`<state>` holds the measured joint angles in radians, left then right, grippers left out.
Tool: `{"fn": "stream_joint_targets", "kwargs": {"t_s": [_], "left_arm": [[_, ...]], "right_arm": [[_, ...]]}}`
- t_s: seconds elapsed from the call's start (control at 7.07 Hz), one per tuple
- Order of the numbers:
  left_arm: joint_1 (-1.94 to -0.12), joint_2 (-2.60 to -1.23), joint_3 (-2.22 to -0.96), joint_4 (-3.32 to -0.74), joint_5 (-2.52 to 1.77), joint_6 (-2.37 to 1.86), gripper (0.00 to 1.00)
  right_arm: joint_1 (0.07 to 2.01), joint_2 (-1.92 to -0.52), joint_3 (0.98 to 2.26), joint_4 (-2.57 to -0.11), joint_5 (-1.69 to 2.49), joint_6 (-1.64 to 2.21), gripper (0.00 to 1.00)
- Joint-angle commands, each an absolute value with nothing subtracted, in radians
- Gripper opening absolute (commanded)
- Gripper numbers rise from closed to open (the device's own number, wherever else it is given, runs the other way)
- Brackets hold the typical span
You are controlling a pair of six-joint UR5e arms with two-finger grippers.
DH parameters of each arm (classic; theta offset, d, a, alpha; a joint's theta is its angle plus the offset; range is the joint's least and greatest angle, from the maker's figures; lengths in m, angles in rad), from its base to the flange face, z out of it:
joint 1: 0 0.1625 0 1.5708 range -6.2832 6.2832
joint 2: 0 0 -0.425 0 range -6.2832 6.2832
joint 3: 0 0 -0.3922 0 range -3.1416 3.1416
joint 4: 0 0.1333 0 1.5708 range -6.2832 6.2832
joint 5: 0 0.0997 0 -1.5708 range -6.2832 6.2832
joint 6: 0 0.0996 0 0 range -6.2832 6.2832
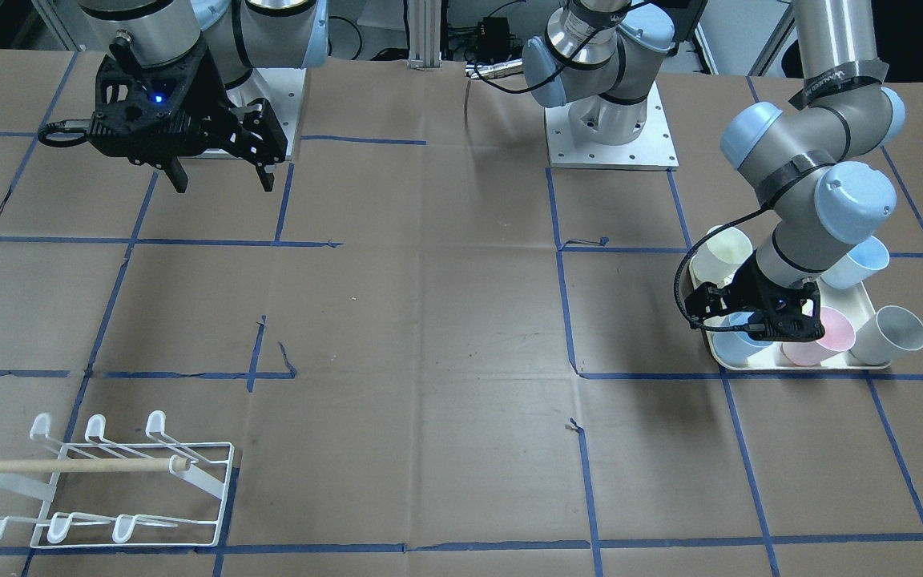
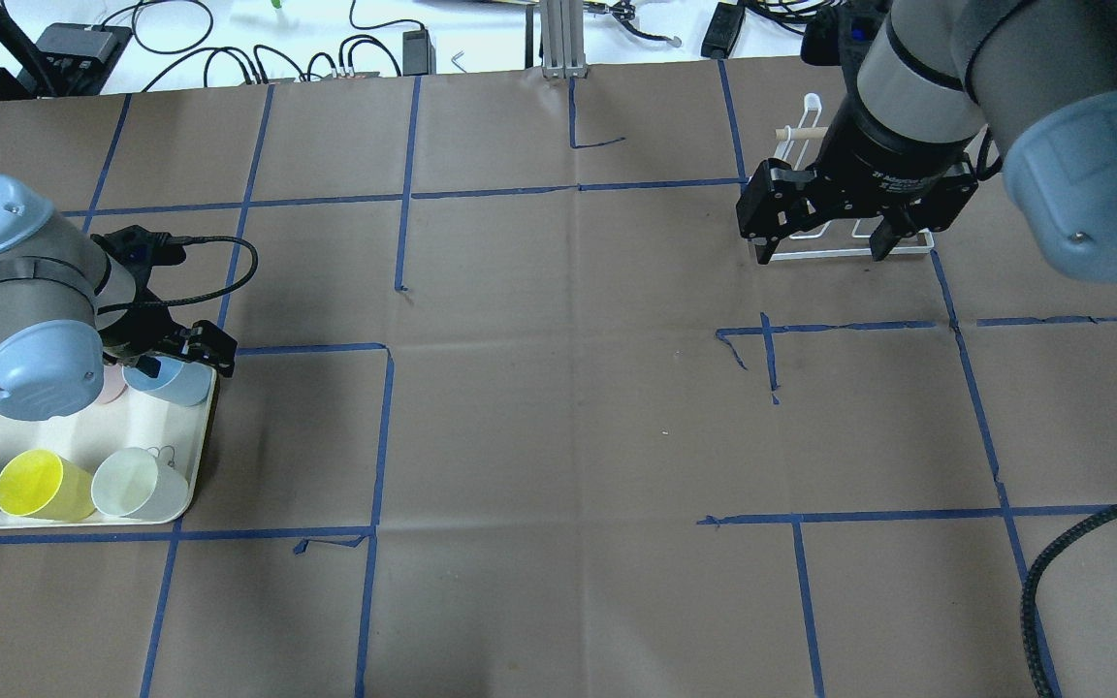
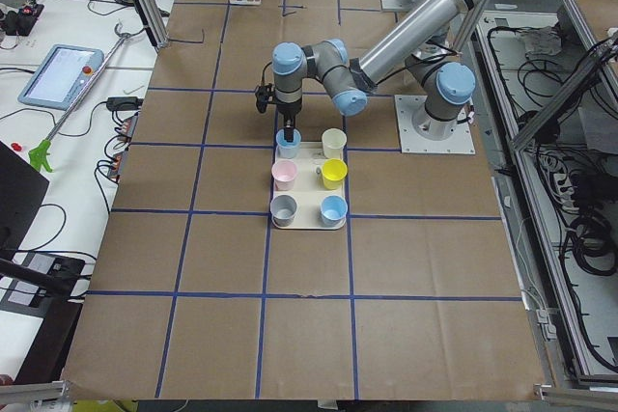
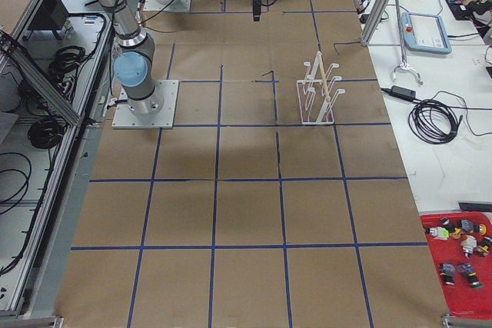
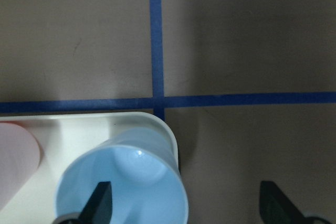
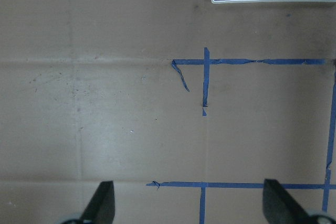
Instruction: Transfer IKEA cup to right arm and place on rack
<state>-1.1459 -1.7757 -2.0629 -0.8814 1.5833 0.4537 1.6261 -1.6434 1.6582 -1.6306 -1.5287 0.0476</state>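
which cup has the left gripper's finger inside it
The light blue cup in the tray corner beside the pink cup; the left gripper straddles its wall, open.

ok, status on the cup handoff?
Left gripper open, straddling light blue cup wall on tray. Right gripper open, empty, above table. Rack holds no cup. Pink cup close beside target.

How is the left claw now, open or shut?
Open. The left claw has fingers wide apart, one over the light blue cup, the other outside.
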Motion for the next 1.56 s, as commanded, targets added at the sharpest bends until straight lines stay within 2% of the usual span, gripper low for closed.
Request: {"fn": "stream_joint_targets", "kwargs": {"t_s": [0.0,0.28,0.42,0.57,0.85,0.99,1.13,1.41], "left_arm": [[-1.146,-1.763,-2.065,-0.885,1.588,0.453,1.00],[-1.144,-1.763,-2.059,-0.877,1.588,0.454,0.99],[-1.143,-1.763,-2.060,-0.876,1.585,0.453,0.89],[-1.134,-1.763,-2.060,-0.874,1.583,0.453,0.71],[-1.063,-1.767,-2.057,-0.874,1.580,0.460,0.25],[-1.057,-1.766,-2.057,-0.874,1.574,0.460,0.06],[-1.057,-1.761,-2.053,-0.874,1.568,0.459,0.00],[-1.065,-1.756,-1.985,-0.890,1.553,0.456,0.00]], "right_arm": [[1.626,-1.643,1.658,-1.631,-1.529,0.048,1.00],[1.626,-1.643,1.658,-1.631,-1.529,0.048,1.00],[1.626,-1.643,1.658,-1.631,-1.529,0.048,1.00],[1.626,-1.643,1.658,-1.631,-1.529,0.048,1.00],[1.625,-1.643,1.658,-1.631,-1.532,0.049,1.00],[1.626,-1.643,1.664,-1.635,-1.516,0.063,1.00],[1.628,-1.646,1.696,-1.719,-1.513,0.113,1.00],[1.631,-1.651,1.823,-2.094,-1.511,0.269,1.00]]}}
